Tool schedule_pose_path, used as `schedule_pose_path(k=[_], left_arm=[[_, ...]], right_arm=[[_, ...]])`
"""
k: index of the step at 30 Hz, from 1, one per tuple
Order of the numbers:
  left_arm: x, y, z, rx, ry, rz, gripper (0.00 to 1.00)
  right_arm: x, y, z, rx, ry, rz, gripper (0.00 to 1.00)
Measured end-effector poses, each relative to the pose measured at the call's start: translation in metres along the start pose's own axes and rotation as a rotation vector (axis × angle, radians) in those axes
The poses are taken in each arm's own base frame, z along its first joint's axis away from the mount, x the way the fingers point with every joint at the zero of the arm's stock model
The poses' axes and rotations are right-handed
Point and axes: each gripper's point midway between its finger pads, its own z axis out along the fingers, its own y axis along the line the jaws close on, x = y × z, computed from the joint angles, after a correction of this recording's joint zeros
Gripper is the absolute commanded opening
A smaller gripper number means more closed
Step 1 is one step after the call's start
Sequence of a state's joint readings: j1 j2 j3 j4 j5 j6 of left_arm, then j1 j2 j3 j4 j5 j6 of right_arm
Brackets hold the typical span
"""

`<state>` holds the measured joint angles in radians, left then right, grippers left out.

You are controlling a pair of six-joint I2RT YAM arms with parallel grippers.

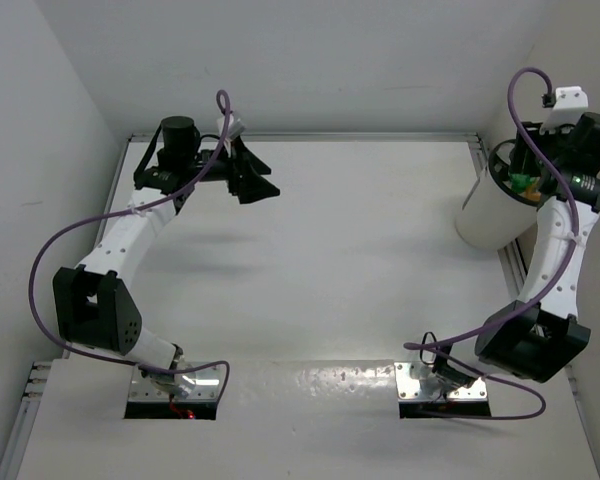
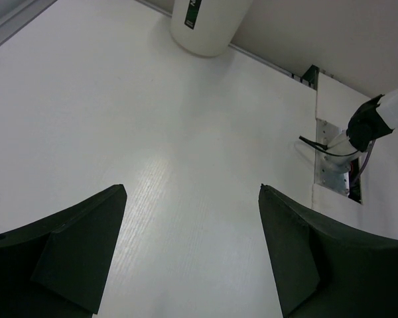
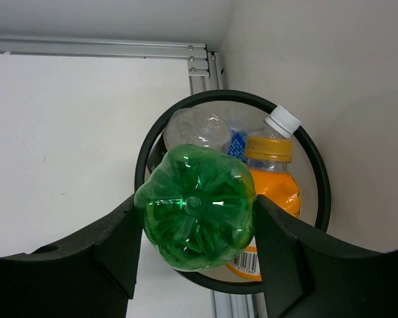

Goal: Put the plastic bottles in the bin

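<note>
Right gripper (image 3: 196, 225) is over the bin (image 3: 148, 136) in the far right corner of the table (image 2: 106, 99). Its jaws are clamped on the green bottle (image 3: 194, 199), which sits over the opening with its base facing the wrist camera. Inside the bin there's an orange bottle (image 3: 273, 182) with a yellow-orange cap and a clear bottle (image 3: 196, 129). Left gripper (image 2: 192, 192) hovers at the far left, jaws spread wide above the table.

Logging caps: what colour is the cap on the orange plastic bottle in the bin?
Yellow-orange cap; right wrist view shows it best.
</note>
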<state>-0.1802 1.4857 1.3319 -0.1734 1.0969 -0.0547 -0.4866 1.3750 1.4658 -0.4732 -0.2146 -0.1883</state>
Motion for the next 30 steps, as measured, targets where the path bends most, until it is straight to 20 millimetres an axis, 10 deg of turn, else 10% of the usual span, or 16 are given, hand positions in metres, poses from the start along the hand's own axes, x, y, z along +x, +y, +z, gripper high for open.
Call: schedule_pose_path(k=[20, 30], left_arm=[[0.005, 0.0, -0.003, 0.012, 0.004, -0.005, 0.87], [0.005, 0.001, -0.003, 0.006, 0.004, -0.004, 0.89]], right_arm=[[0.035, 0.021, 0.014, -0.091, 0.148, 0.151, 0.0], [0.05, 0.026, 0.016, -0.104, 0.193, 0.135, 0.73]])
